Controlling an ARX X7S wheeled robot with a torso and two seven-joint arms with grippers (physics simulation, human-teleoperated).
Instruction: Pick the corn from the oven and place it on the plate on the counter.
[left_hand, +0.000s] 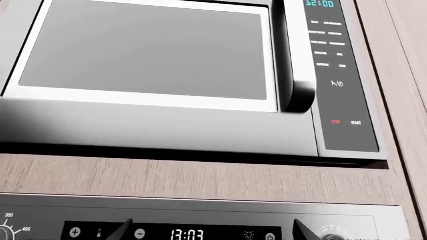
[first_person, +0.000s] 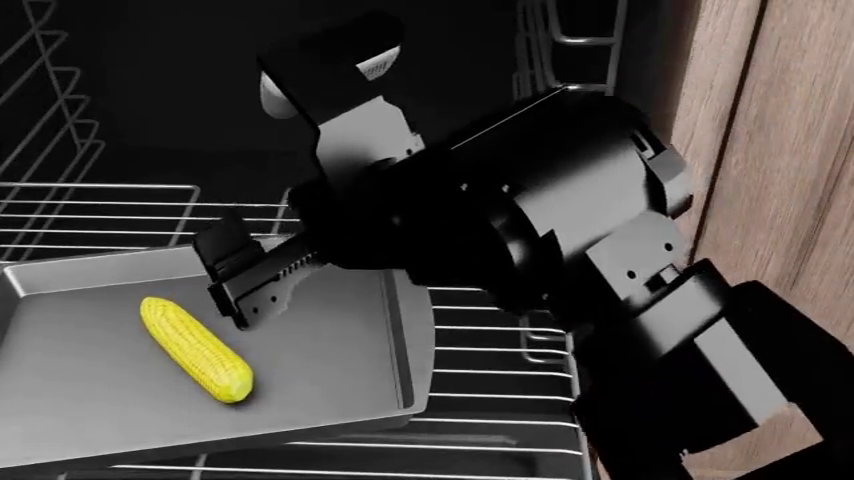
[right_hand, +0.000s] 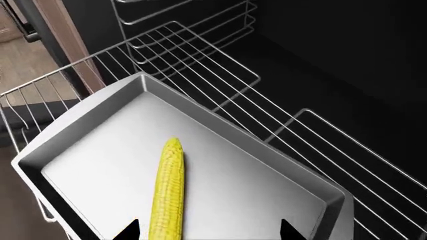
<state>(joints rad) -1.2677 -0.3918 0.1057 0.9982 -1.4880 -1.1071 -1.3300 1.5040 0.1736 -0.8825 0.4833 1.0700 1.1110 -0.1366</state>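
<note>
Fingers (right_hand: 127, 231) of the right arm, spread apart, are above the tray, still short of the corn (right_hand: 169, 192) lying on it.

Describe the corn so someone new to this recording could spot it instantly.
Look inside the dark oven, where a grey rectangular tray sits on a wire rack. The corn lies flat on that tray, the only bright yellow, bumpy thing there.
</note>
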